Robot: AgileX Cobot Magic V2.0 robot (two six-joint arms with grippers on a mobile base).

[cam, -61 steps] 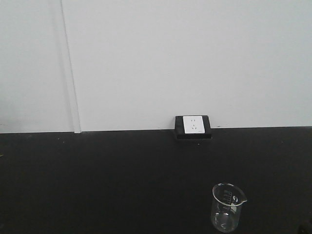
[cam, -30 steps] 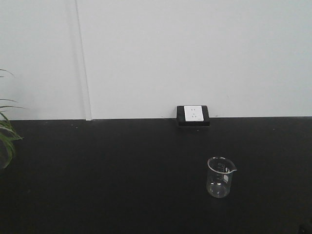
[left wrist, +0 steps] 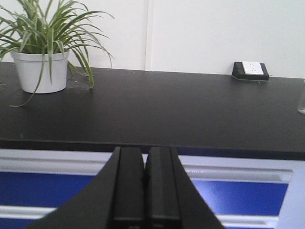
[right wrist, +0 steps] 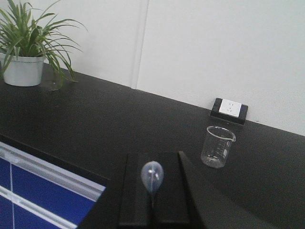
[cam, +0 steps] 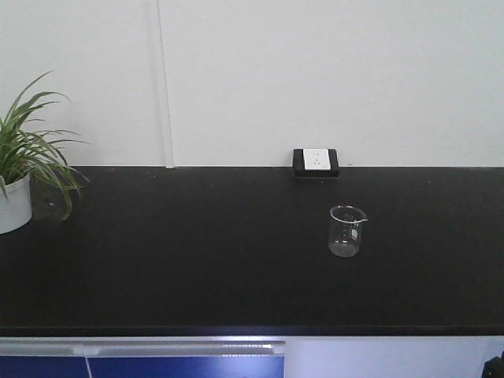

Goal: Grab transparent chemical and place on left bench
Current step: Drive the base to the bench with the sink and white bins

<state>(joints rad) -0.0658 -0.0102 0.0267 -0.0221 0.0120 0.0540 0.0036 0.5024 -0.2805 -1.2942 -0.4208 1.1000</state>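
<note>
Clamped on the transparent chemical [right wrist: 152, 175], bulb poking up from its grip, the right end effector [right wrist: 153, 158] needs a gentle, level carry to the unseen left bench, while the left end effector [left wrist: 144, 152] sits closed and empty before the desk [cam: 197, 268].

Black countertop [cam: 197, 260], white wall [cam: 315, 71], clear beaker [cam: 346, 231] and pipette [right wrist: 152, 176], green plant [cam: 31, 142] in white pot [cam: 12, 206].
</note>
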